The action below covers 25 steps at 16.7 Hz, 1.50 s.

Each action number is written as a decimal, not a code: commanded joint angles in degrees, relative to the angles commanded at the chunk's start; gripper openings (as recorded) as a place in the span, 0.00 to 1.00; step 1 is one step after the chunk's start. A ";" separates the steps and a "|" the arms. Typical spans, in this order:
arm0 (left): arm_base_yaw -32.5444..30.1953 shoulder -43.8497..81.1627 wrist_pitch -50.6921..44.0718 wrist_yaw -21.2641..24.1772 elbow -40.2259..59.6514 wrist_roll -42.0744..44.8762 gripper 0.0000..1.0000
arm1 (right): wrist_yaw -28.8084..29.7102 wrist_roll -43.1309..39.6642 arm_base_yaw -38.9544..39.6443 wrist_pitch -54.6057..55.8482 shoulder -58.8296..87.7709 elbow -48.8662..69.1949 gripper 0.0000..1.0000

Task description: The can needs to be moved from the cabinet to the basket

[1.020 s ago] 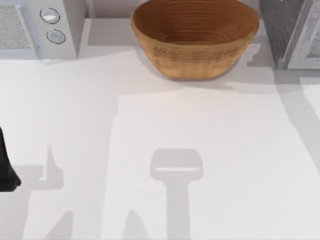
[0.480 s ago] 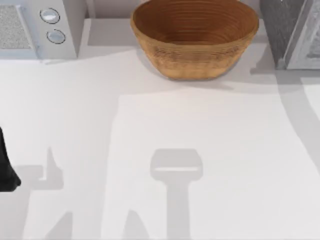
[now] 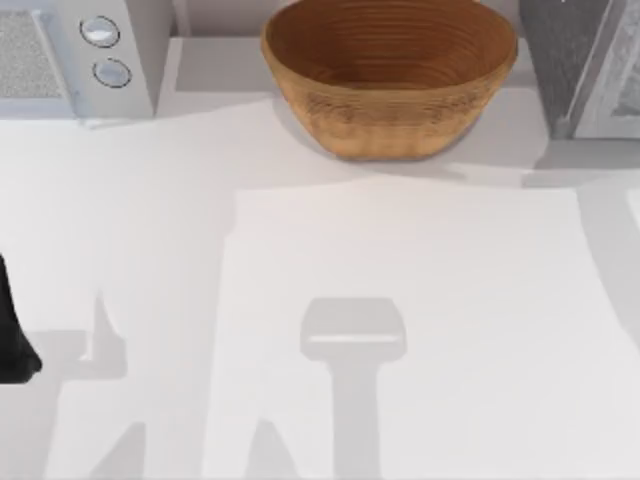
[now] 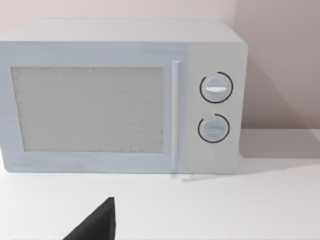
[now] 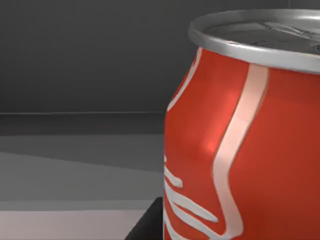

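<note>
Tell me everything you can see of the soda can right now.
The can shows close up in the right wrist view: a glossy red metal-looking body with white curving script and a white stripe, topped by a silver rim and lid. It stands upright in a dark grey enclosure with a plain back wall and a flat floor. Its lower part is cut off by the frame, so what it rests on and whether anything grips it cannot be told.

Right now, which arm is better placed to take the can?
The right arm: its wrist camera sits close against the can, upright in a dark grey interior. The left arm is at the table's left edge, facing the white appliance.
</note>
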 joint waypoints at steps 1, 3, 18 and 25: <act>0.00 0.00 0.00 0.00 0.00 0.00 1.00 | -0.69 -0.27 -0.21 1.68 -3.04 -4.81 0.00; 0.00 0.00 0.00 0.00 0.00 0.00 1.00 | -2.21 -0.83 -0.66 4.92 -9.28 -15.28 0.00; 0.00 0.00 0.00 0.00 0.00 0.00 1.00 | -10.09 -1.29 -6.99 30.45 -56.97 -90.45 0.00; 0.00 0.00 0.00 0.00 0.00 0.00 1.00 | -10.02 -0.83 -7.61 32.01 -59.14 -93.77 0.00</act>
